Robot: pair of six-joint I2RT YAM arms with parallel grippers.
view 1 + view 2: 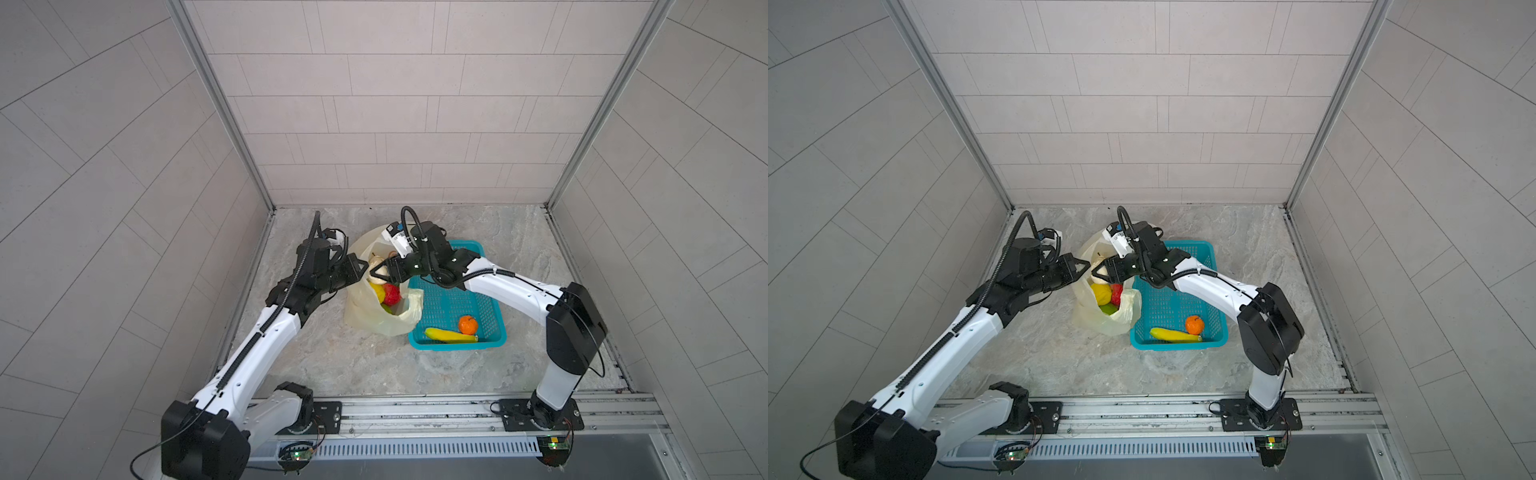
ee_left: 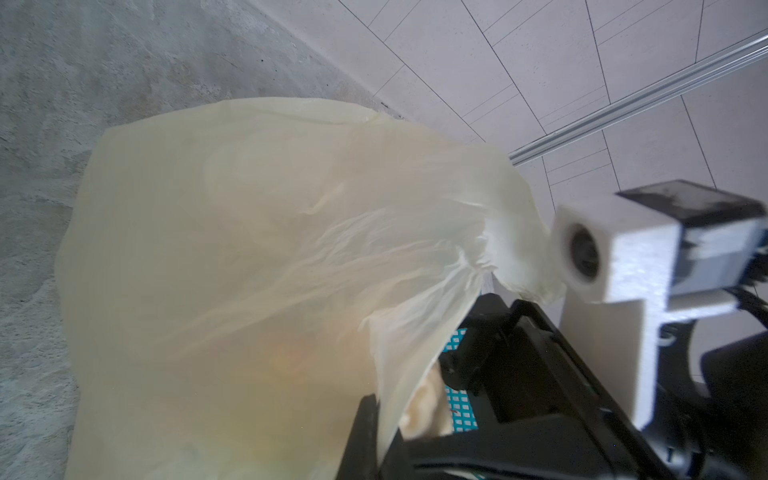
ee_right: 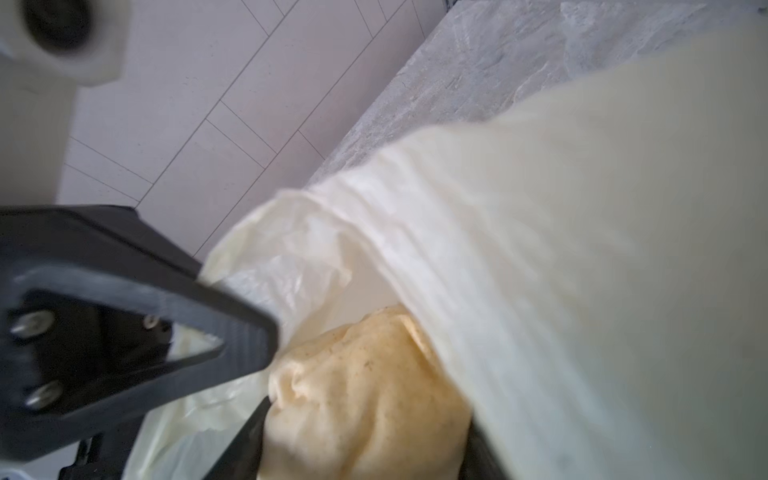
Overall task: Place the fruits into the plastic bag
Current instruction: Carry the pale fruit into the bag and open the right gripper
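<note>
right gripper (image 1: 380, 273) is directly over the open mouth of the plastic bag (image 1: 376, 320), jaws half-spread and clamped on a pale lumpy fruit (image 3: 365, 395), so the drop looks straight down. left gripper (image 1: 362, 270) is pinched tight on the bag's left rim. banana (image 1: 449, 335) and tangerine (image 1: 468, 324) lie in the basket (image 1: 457, 345), near-right of the bag, closer to the right arm.
</note>
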